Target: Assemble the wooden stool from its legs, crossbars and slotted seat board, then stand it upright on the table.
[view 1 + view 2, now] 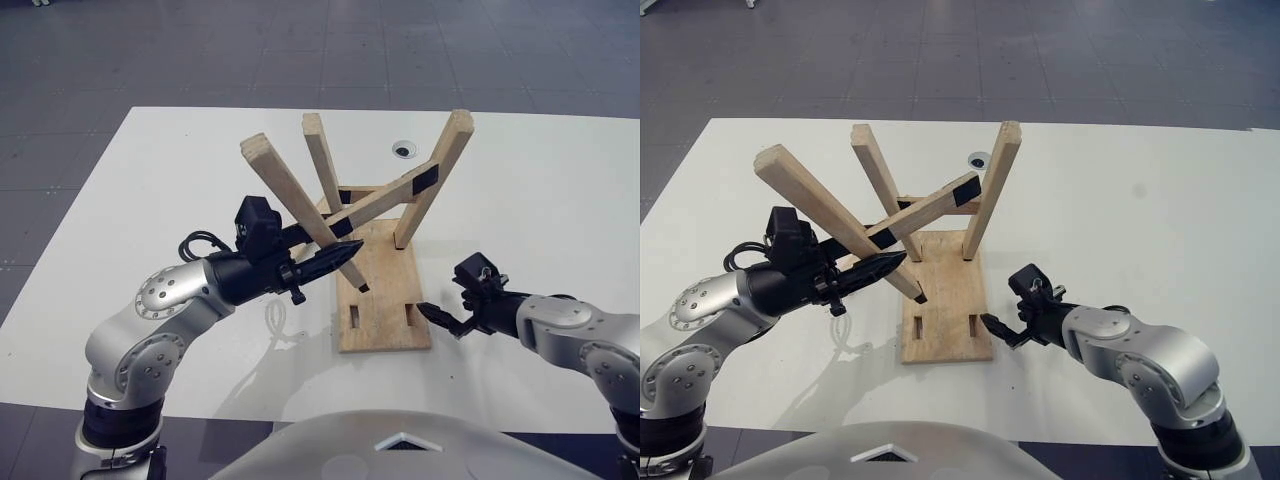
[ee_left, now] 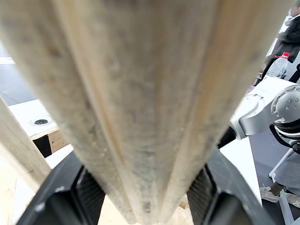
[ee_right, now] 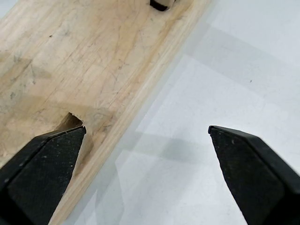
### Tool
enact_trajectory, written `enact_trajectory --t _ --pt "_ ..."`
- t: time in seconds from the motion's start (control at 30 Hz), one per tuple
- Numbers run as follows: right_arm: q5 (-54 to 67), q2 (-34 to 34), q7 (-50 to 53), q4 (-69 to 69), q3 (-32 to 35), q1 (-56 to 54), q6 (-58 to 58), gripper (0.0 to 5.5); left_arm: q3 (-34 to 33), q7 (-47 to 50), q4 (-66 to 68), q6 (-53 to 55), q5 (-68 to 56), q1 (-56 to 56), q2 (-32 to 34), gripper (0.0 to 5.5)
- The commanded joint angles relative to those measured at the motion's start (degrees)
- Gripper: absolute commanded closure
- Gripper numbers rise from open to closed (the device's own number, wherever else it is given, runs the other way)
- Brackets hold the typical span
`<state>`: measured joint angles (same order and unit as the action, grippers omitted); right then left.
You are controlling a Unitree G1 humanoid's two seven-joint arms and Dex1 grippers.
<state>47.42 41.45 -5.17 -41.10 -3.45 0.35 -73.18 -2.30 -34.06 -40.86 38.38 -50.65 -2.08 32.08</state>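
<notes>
Left claw (image 1: pixel 352 252) pinches a slanted pale wooden stool leg (image 1: pixel 280 186), partly hidden behind it; right claw (image 3: pixel 145 132) is spread, with the flat slotted wooden seat board (image 1: pixel 386 322) just beside it on the white bench (image 1: pixel 150 180).

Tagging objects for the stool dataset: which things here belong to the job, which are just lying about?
Job: seat board, legs, crossbars, left claw shut on a leg, right claw open beside the board.
Lying about: bottle in the background, cable hole in the table.
</notes>
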Motion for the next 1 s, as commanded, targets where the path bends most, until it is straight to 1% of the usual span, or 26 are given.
enact_trajectory --t 0.03,0.17,0.27,0.4,0.53,0.63,0.73,0.87,0.93,1.0 --pt "0.07 -0.24 -1.57 -0.98 1.29 -1.96 -2.27 0.67 0.67 0.45 -0.27 -0.56 1.2 0.33 -0.03 3.46" --pt "0.3 -2.95 -1.43 -3.12 -0.06 -0.96 -4.3 0.67 0.7 0.59 -0.05 -0.45 1.19 1.14 0.0 3.46" --pt "-0.47 -3.45 -1.97 -4.24 -0.78 0.5 -5.43 0.67 0.78 0.65 0.15 -0.31 1.17 1.59 0.02 3.46" --pt "-4.72 -1.55 -2.63 -2.26 -3.48 3.0 -3.82 0.67 0.86 0.14 1.02 -0.1 1.13 3.15 0.37 3.46" --pt "-10.41 1.51 -5.02 1.29 -6.87 5.08 0.84 0.67 0.75 -0.44 1.42 0.14 0.99 4.59 0.82 3.46" --pt "-13.44 2.96 -7.23 4.67 -8.52 4.17 4.31 0.67 1.03 -1.04 1.2 -0.01 1.35 4.47 1.0 3.46" --pt "-15.57 4.47 -10.39 8.92 -8.8 1.02 7.43 0.67 1.99 -2.13 1.1 -0.25 2.2 3.01 1.29 3.46" --pt "-17.04 4.62 -12.89 10.83 -9.11 -1.98 8.61 0.67 4.15 -3.65 1.02 -0.79 3.62 0.36 1.56 3.46" --pt "-17.73 3.98 -13.36 11.06 -9.24 -2.88 8.58 0.67 5.19 -3.46 1.66 -2.02 5.55 -0.75 0.86 3.46" --pt "-17.88 3.21 -13.45 10.31 -9.13 -3.15 7.9 0.67 6.87 -1.44 2.37 -3.75 8.22 -0.98 -1.55 3.46"
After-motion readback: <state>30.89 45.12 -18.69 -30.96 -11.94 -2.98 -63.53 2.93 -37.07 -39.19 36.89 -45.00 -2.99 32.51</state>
